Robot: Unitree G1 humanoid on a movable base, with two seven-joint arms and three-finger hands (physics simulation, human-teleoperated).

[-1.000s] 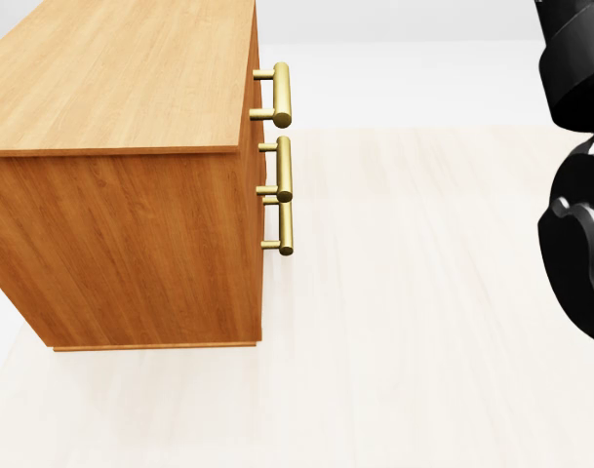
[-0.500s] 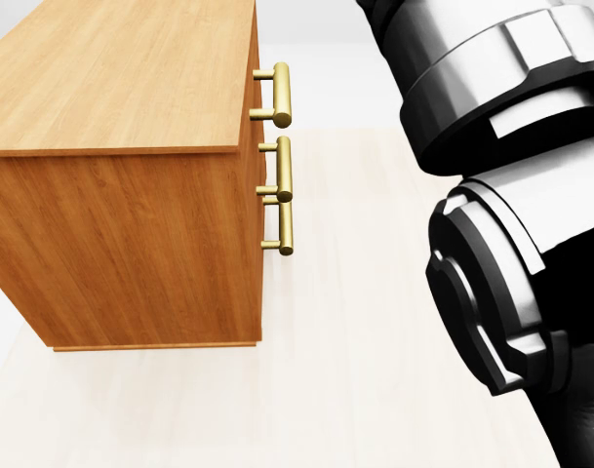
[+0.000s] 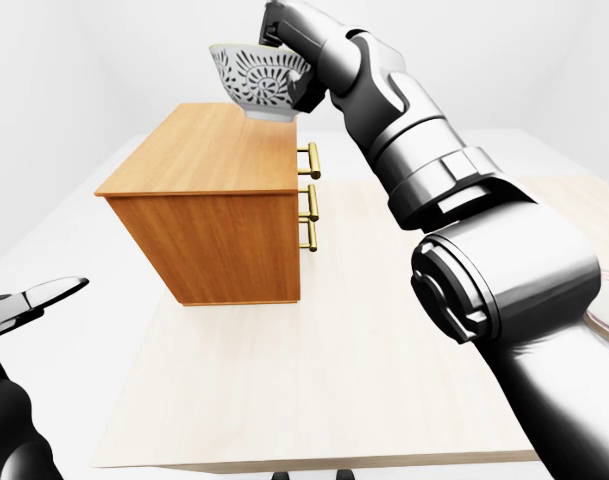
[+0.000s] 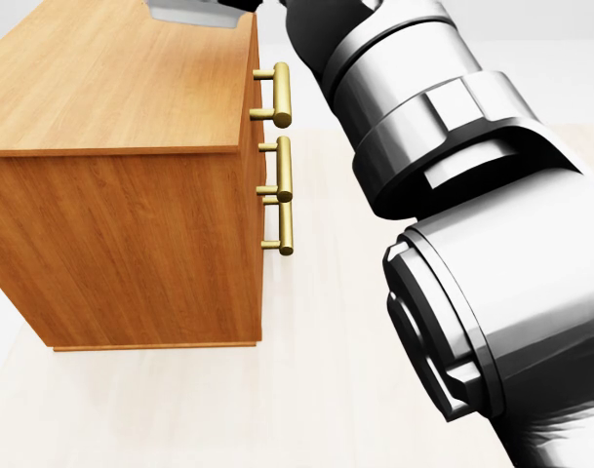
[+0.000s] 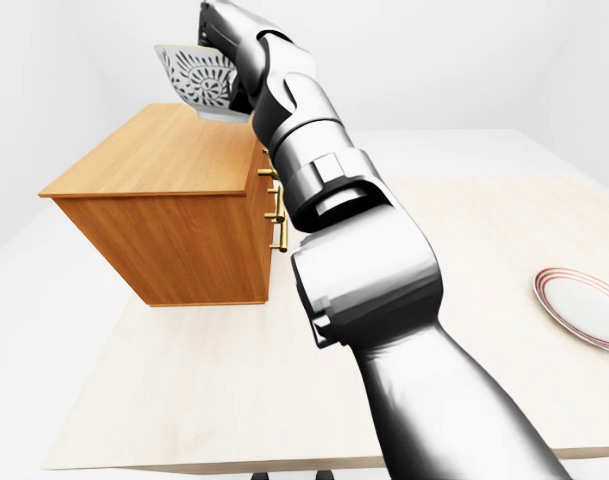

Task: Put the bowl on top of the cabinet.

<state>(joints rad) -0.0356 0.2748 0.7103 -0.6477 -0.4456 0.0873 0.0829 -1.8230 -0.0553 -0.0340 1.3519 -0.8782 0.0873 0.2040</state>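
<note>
Bowl (image 3: pixel 259 82), patterned blue and white: hangs a little tilted above the cabinet (image 3: pixel 214 160), near the handle-side edge of the top, seemingly clear of the wood.

Well left of the cabinet and lower: left hand (image 3: pixel 39 295), only a sliver in view; cannot tell whether spread or closed. Best left out there.

Over the cabinet's handle side: right hand (image 3: pixel 289 40), clamped on the bowl's rim.

- Level the bowl before lowering.
- Carry it further in from the edge above the brass handles (image 3: pixel 310 195), toward the middle of the top.
- Bring it straight down until the foot sits flat.
- Only then spread the fingers and lift away upward, without dragging the rim.

Well right of the cabinet, on the table (image 3: pixel 284 400): plate (image 5: pixel 584 305), of no concern here.
</note>
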